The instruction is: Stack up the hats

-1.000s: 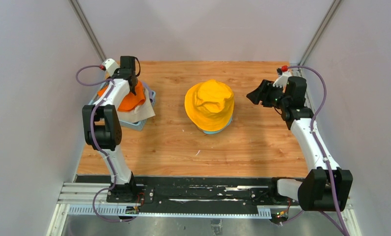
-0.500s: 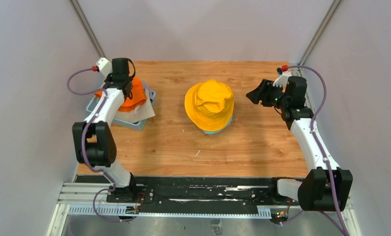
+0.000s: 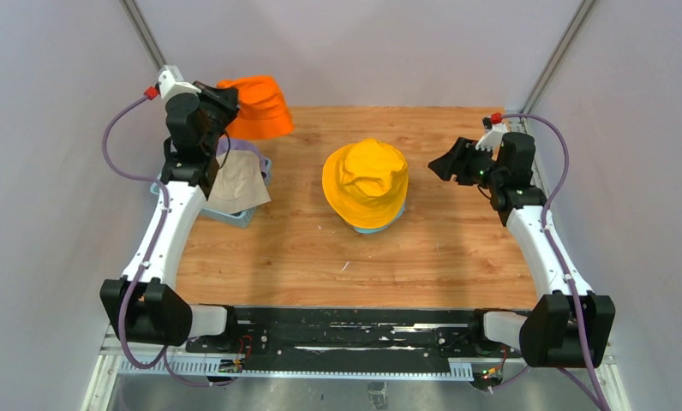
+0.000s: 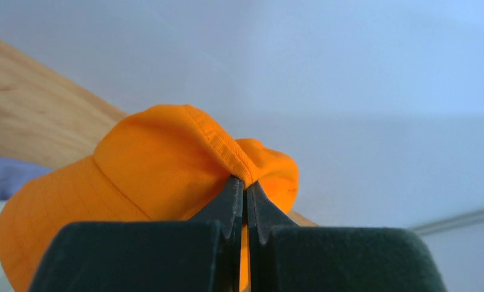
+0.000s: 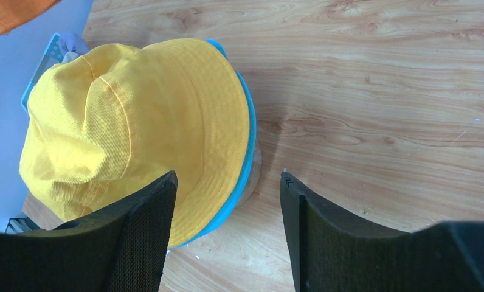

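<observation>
left tool (image 4: 245,190) pinched tight on a fold of the orange hat (image 4: 148,170) hanging off its tips; looks limp and light, so grab creases. right tool (image 5: 227,179) spread, yellow hat (image 5: 136,128) just ahead

Wooden table (image 3: 440,248): basket (image 3: 237,219) left, stacked hats (image 3: 365,184) centre.

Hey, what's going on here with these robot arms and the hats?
The left gripper has its jaws shut on a fold of the orange hat, holding it in the air at the far left, by a blue basket with a beige hat in it. In the middle, a yellow hat sits on top of a teal hat. The right gripper hangs open beside that stack, touching nothing.
</observation>
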Available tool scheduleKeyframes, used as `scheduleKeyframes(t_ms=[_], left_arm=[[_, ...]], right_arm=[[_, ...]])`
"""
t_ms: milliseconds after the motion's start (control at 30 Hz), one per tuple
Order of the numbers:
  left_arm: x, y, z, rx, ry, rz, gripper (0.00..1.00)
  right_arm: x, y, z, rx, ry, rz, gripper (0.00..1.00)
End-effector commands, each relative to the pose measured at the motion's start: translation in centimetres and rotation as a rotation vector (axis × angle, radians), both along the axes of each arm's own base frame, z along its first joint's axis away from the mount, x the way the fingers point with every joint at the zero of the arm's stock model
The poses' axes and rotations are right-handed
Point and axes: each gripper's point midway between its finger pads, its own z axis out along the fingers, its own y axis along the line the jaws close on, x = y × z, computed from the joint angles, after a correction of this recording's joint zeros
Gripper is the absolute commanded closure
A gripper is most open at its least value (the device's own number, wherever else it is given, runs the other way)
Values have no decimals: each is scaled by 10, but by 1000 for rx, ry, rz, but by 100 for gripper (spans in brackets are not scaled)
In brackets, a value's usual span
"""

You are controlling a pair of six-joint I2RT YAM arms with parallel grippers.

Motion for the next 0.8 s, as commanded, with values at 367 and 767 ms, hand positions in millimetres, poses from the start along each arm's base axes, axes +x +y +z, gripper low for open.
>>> scheduleKeyframes(t_ms=[367,767], left_arm=[[-12,-147,106,-161,-485,-693,100],[-56,-228,135,-364,-638,-1071,100]], right_arm=[[1,3,6,3,-30,12,37],[0,-1,6,-14,-37,-13,37]])
